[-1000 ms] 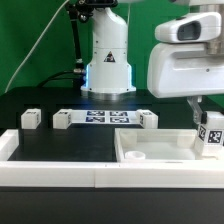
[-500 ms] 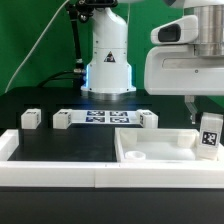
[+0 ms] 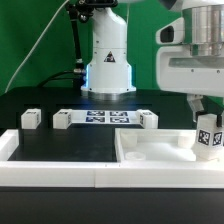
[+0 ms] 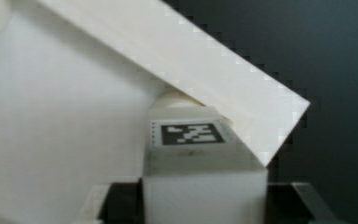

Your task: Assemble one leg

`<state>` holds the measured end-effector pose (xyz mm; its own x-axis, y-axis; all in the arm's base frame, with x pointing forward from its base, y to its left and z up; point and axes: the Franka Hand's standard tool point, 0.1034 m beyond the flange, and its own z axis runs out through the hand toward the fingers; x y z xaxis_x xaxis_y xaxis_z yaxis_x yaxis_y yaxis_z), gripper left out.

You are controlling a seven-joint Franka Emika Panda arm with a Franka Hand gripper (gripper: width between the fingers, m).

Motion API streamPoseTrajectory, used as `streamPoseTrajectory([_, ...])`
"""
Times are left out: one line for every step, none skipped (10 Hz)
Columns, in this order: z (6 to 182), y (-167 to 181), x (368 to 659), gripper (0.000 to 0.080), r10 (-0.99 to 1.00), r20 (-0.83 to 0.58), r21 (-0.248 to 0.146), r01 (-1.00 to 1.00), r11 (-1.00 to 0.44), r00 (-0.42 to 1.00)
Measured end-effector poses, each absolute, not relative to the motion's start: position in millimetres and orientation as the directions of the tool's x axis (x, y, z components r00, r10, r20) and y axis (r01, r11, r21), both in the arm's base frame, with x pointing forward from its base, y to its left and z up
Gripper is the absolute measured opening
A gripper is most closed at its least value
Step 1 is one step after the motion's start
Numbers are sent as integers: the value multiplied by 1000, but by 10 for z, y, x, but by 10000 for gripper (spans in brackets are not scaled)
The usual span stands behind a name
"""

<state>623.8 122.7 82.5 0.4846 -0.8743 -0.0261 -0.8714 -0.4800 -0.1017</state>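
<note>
my gripper pinched the small white plastic block-shaped leg between its jaws. it stood at a corner of the flat white tray.

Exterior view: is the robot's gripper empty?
No, the gripper is clamped on a small white block at the exterior view's right.

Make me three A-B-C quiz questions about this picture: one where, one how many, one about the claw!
1. Where is the leg in the claw? A on the floor; B at the white tray's corner, exterior view's right; C on the robot.
2. How many loose legs stand on the black table? A one; B three; C five.
3. The claw is: A open; B shut on the leg; C hidden.
Answers: 1 B, it stands by that corner. 2 B, three in the back row. 3 B, it grips the leg's sides.
</note>
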Motion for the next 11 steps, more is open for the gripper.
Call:
streamPoseTrajectory([824,1215,6241,294,-891,-37,-103,-889,-447,453])
streamPoseTrajectory([824,1201,6243,294,-912,-60,-106,-911,-399,407])
streamPoseTrajectory([825,1208,6243,294,-928,-69,-105,-928,-357,365])
streamPoseTrajectory([823,1217,6241,347,-941,-78,-104,-941,-321,329])
streamPoseTrajectory([822,1219,6240,483,-929,-75,-106,-930,-353,361])
streamPoseTrajectory([822,1219,6240,483,-917,-72,-108,-917,-384,392])
streamPoseTrajectory([830,1222,6240,615,-906,-72,-104,-906,-410,418])
streamPoseTrajectory([846,1226,6239,640,-849,-64,-95,-850,-518,524])
streamPoseTrajectory([849,1235,6244,640,-778,-54,-87,-779,-621,626])
streamPoseTrajectory([836,1244,6248,647,-714,-44,-78,-715,-694,698])
streamPoseTrajectory([815,1246,6249,649,-644,-32,-71,-644,-762,765])
